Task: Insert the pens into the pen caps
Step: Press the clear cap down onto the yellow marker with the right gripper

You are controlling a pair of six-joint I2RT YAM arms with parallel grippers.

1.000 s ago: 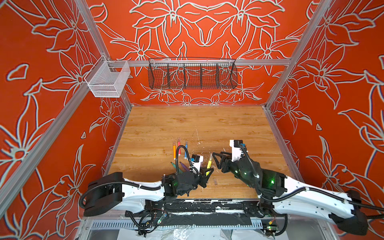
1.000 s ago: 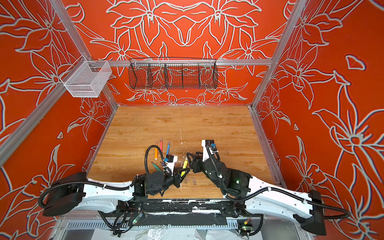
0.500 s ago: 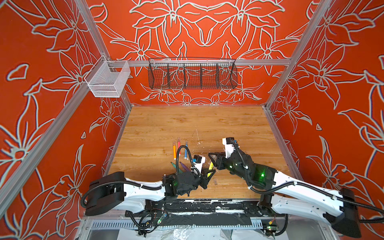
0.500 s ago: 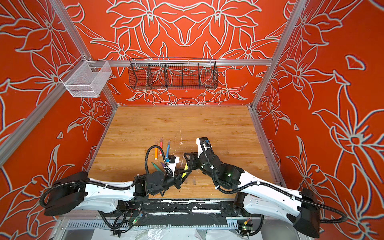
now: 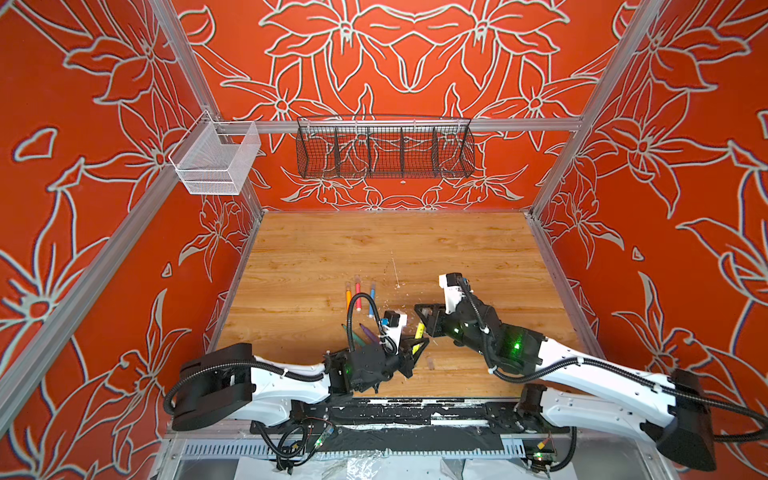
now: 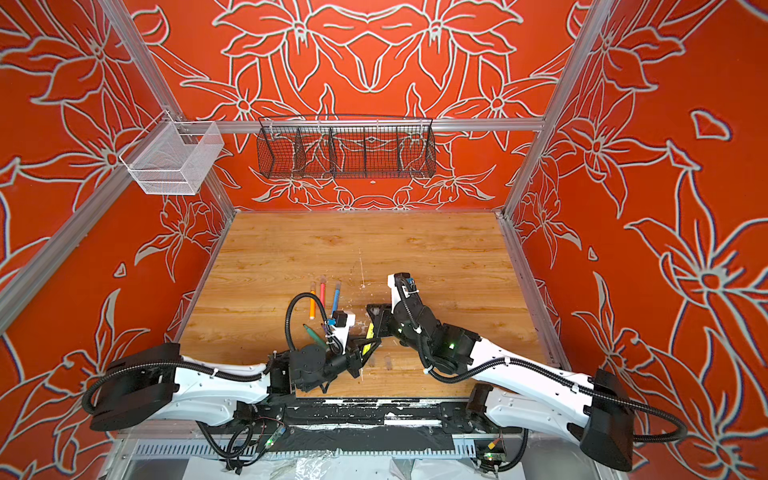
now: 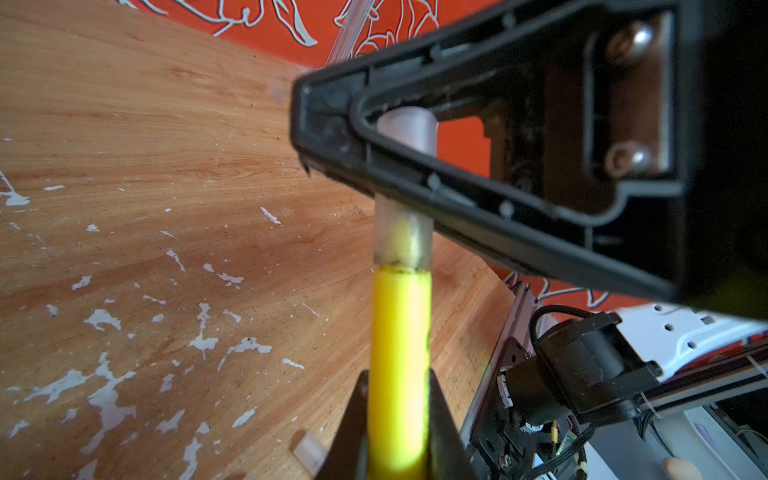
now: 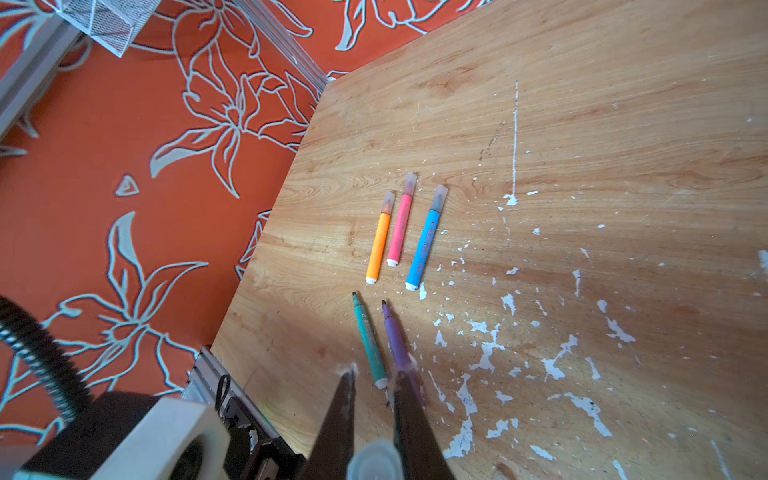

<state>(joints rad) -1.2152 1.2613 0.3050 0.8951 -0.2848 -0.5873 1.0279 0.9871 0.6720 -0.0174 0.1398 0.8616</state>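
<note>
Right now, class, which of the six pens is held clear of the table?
The yellow pen: the left tool holds it in the air, while the other five lie on the table.

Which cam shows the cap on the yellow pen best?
Left wrist: cap and yellow pen fill the frame, junction visible. Right wrist shows only the cap's end. Both top views: a small yellow sliver.

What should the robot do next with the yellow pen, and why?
Probably press the cap a bit further onto the yellow pen. The right tool is shut on the cap, the left tool clamps the pen, and the cap already covers the tip, yet a thin dark seam shows where they meet, so it may not be fully seated.
</note>
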